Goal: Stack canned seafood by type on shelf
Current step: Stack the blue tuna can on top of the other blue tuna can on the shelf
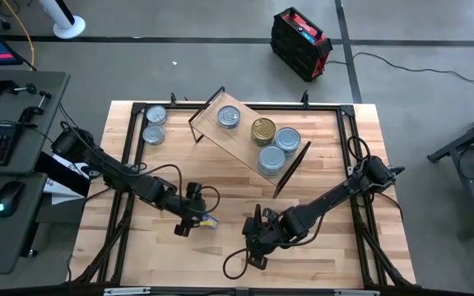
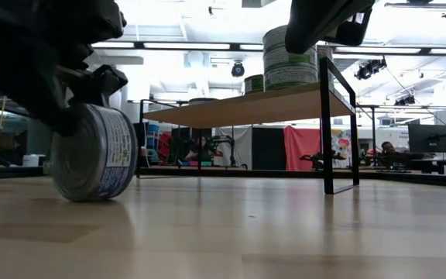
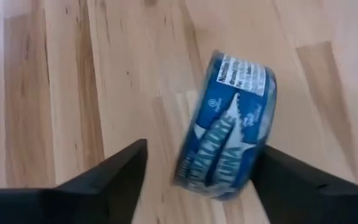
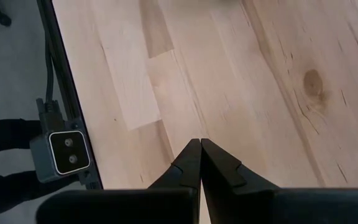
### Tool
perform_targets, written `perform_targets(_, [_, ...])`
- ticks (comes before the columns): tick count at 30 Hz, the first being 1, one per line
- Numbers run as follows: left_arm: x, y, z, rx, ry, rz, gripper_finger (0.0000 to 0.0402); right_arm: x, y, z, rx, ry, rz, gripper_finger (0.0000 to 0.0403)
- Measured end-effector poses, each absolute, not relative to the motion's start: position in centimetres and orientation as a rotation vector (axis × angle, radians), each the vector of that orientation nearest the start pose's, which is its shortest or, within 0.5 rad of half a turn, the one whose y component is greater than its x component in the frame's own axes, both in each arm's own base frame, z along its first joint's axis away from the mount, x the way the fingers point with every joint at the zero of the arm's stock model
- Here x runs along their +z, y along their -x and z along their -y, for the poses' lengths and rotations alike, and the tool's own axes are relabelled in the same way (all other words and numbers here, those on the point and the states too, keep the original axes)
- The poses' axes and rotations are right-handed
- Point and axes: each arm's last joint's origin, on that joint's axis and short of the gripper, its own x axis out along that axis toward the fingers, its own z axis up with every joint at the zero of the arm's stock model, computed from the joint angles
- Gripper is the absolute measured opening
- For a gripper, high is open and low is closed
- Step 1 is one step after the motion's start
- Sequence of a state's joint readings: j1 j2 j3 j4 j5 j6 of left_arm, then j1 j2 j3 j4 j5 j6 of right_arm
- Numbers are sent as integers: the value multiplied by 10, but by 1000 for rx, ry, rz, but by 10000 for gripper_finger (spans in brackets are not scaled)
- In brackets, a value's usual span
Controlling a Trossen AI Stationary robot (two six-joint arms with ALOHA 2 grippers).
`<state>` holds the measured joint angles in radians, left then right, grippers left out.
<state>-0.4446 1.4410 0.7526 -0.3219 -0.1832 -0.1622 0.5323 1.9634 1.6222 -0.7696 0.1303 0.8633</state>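
Nearest the low camera, one blue-labelled can (image 2: 95, 153) stands on its edge on the desk (image 2: 285, 232), tipped slightly, with the dark left pincer (image 2: 68, 93) directly above and around it. From the left wrist view this can (image 3: 225, 127) lies between the two dark fingers (image 3: 114, 177), which stand wide apart; a gap shows on at least one side, so the can does not look gripped. From above, the left pincer (image 1: 189, 220) sits in the near-left part of the desk (image 1: 138, 263), with a bit of blue and yellow of the can (image 1: 208, 220) showing just to its right.

The right pincer (image 1: 256, 238) rests low over the near middle of the desk, holding nothing. Its own wrist view shows the fingertips (image 4: 199, 152) pressed together over bare wood, close to the desk's black frame edge.

The shelf (image 1: 245, 140) sits toward the far middle of the desk, turned at an angle. Four cans stand on it: one silver-topped can (image 1: 230, 117) at its far-left end, a gold-topped can (image 1: 262, 130) next, then two more silver-blue cans (image 1: 286, 138) toward the right end, the nearest (image 1: 271, 159) by the shelf's near edge. In the low view a stack of cans (image 2: 289, 58) rises on the shelf board (image 2: 246, 105), just behind the right arm.

Two further silver-topped cans (image 1: 155, 123) stand touching in the far-left corner of the desk, well apart from the shelf.
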Motion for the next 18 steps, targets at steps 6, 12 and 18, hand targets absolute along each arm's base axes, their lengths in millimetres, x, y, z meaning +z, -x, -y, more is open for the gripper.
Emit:
perform_targets(6, [180,-248,112,-163,-135,-887,123,236,-359,-208,-115,-409,-1113,0])
perform_targets(12, [223,-245,98,-23,-199,-855,117,239,-355,-211,-108,-411,-1113,0])
perform_targets(18, [333,-207,53,289,-396,-538,117,258,-331,-224,-144,-434,-1087,0])
